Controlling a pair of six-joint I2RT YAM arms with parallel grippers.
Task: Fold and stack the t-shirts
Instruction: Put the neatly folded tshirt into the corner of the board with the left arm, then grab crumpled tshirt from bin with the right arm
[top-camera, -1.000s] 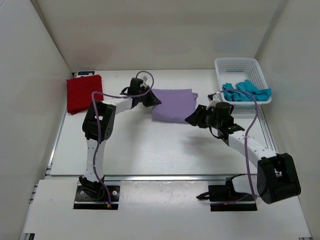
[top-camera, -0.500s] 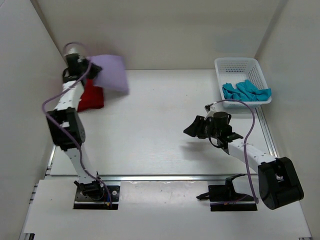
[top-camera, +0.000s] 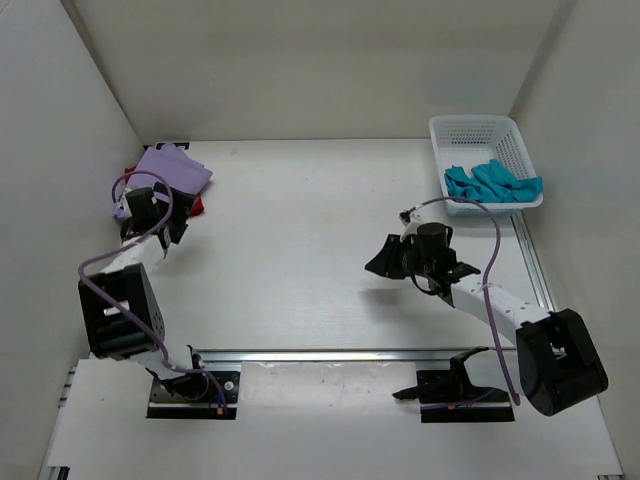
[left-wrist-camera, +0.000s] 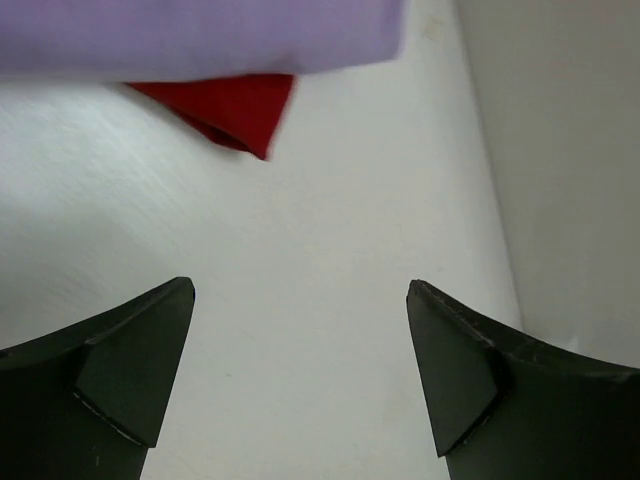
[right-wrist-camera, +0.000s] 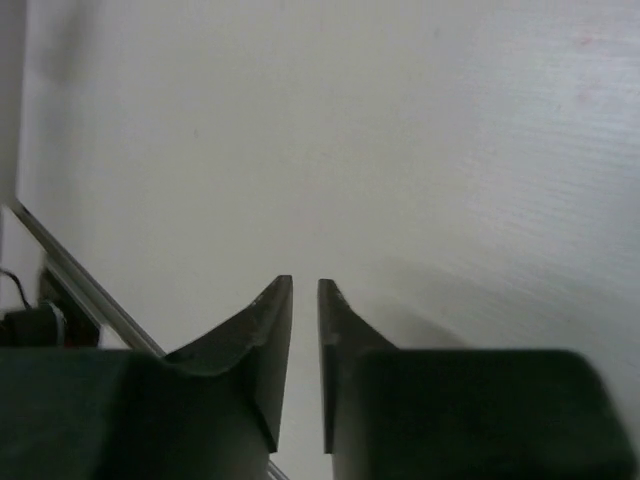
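The lavender t-shirt (top-camera: 172, 167) lies folded on the dark red t-shirt (top-camera: 194, 207) at the far left of the table. In the left wrist view the lavender t-shirt (left-wrist-camera: 200, 35) covers most of the red t-shirt (left-wrist-camera: 225, 100), with one red corner poking out. My left gripper (top-camera: 160, 213) hovers just in front of this stack, open and holding nothing (left-wrist-camera: 300, 290). The teal t-shirt (top-camera: 490, 182) lies crumpled in the basket. My right gripper (top-camera: 376, 262) hangs over bare table right of centre, its fingers (right-wrist-camera: 270, 320) nearly touching with nothing between them.
The white mesh basket (top-camera: 475, 122) stands at the back right corner. White walls close in the table on the left, back and right. A metal rail (top-camera: 330, 353) runs along the near edge in front of both arm bases.
My left arm swung the lavender t-shirt from the table's middle to the far left, laid it on the red one and opened. My right gripper let go, drew back slightly and shut.
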